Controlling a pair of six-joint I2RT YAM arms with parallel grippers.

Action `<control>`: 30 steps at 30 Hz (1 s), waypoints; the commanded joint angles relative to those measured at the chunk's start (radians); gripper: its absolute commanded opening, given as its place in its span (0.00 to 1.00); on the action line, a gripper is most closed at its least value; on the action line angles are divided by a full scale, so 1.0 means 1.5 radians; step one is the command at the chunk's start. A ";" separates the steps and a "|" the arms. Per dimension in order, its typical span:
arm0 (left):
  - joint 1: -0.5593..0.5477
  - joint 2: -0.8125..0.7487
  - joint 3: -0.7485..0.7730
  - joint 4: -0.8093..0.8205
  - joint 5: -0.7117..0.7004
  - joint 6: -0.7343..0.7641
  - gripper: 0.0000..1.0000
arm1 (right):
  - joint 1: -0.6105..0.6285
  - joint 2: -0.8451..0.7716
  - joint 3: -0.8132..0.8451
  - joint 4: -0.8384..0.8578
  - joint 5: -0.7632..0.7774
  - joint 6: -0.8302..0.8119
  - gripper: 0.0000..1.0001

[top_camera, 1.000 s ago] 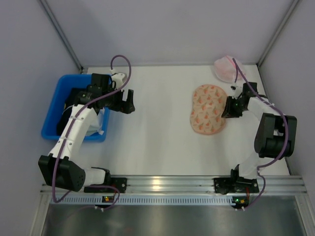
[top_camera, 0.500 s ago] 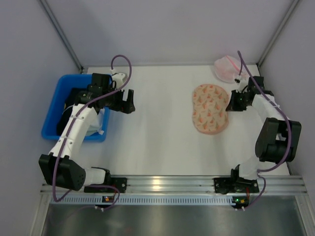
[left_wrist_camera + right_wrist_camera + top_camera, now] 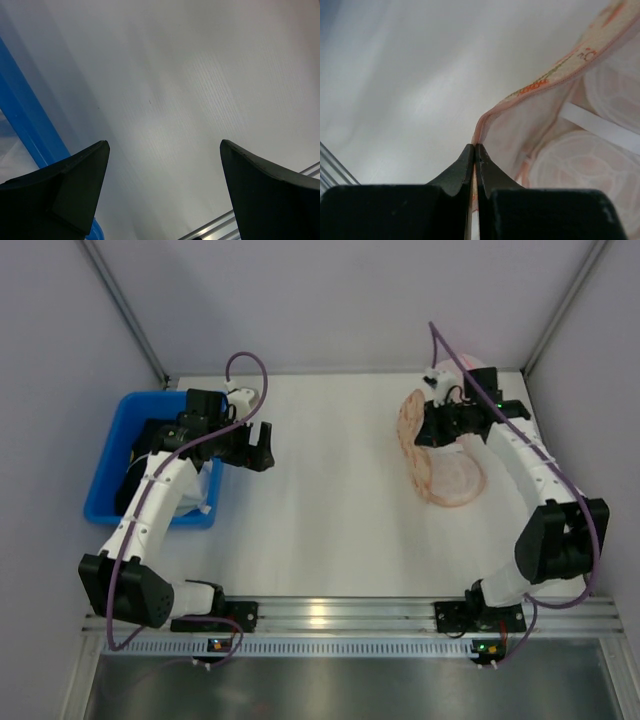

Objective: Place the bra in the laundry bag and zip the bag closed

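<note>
The laundry bag (image 3: 455, 480) lies at the right of the table, its patterned top layer (image 3: 408, 425) lifted and folded up so the pale inside shows. My right gripper (image 3: 425, 430) is shut on the bag's piped rim; in the right wrist view the jaws (image 3: 475, 147) pinch the rim and the mesh (image 3: 520, 135) hangs open to the right. My left gripper (image 3: 258, 450) is open and empty over bare table beside the blue bin; it also shows in the left wrist view (image 3: 162, 145). Something dark (image 3: 135, 462) shows in the bin under the left arm; I cannot tell if it is the bra.
The blue bin (image 3: 108, 465) stands at the left with white cloth (image 3: 200, 485) inside; its rim shows in the left wrist view (image 3: 25, 115). A pink-and-white mesh bundle (image 3: 468, 370) sits at the back right behind the right arm. Walls close in on both sides.
My right gripper has moved up and to the left with the bag's rim in it, peeling the top layer open. The left arm has not moved.
</note>
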 commanded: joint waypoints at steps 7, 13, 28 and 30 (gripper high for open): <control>0.004 -0.036 0.005 0.004 0.002 0.020 0.98 | 0.204 0.110 0.046 0.036 0.039 -0.017 0.01; 0.004 -0.028 0.004 0.004 0.017 0.018 0.98 | 0.236 0.160 0.108 0.009 0.011 0.016 0.44; 0.004 -0.004 0.017 0.003 0.042 0.024 0.98 | 0.023 0.161 0.063 -0.054 0.269 -0.183 0.46; 0.004 -0.001 0.022 0.004 0.038 0.024 0.98 | 0.012 0.183 0.061 -0.049 0.296 -0.204 0.46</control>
